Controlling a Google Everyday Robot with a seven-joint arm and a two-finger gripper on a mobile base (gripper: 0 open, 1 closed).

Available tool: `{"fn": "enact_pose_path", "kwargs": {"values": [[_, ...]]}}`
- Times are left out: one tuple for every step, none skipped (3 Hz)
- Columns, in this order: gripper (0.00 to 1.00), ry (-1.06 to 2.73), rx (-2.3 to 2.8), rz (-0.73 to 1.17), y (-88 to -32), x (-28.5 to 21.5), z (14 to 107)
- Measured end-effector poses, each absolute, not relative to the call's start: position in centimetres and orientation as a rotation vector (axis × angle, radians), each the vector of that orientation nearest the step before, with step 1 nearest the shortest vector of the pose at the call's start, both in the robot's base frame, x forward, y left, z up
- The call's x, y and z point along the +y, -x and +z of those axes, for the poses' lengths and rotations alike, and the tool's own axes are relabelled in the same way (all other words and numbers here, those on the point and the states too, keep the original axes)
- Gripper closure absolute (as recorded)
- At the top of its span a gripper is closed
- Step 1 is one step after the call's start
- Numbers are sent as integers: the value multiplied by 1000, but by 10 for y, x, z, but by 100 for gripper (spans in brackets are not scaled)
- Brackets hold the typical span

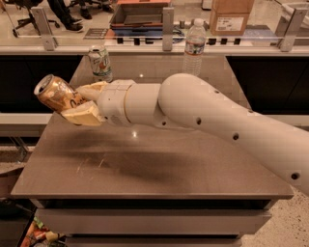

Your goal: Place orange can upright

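Note:
The orange can [55, 93], orange-gold with pale swirls and a silver end, is held tilted, its top pointing up and to the left, above the left edge of the brown table [159, 159]. My gripper [79, 103] is shut on the orange can, one cream finger [83, 117] under it and the other behind it. The white arm [203, 116] reaches in from the right across the table.
A white-and-green can [100, 62] stands upright at the table's back left. A clear plastic water bottle [194, 47] stands at the back, right of centre. Behind runs a glass-railed counter [154, 46] with a cardboard box [231, 14]. The floor drops off left of the table.

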State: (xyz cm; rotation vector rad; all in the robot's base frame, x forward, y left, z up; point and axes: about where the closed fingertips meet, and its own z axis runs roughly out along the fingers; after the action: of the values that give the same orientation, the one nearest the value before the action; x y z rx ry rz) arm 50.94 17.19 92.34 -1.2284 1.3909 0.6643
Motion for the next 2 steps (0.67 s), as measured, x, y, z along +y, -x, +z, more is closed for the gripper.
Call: {"fn": "enact_pose_path", "kwargs": {"values": [[100,1226,1396,716,-517,182,907],[100,1213,1412,789,-527,192,884]]}}
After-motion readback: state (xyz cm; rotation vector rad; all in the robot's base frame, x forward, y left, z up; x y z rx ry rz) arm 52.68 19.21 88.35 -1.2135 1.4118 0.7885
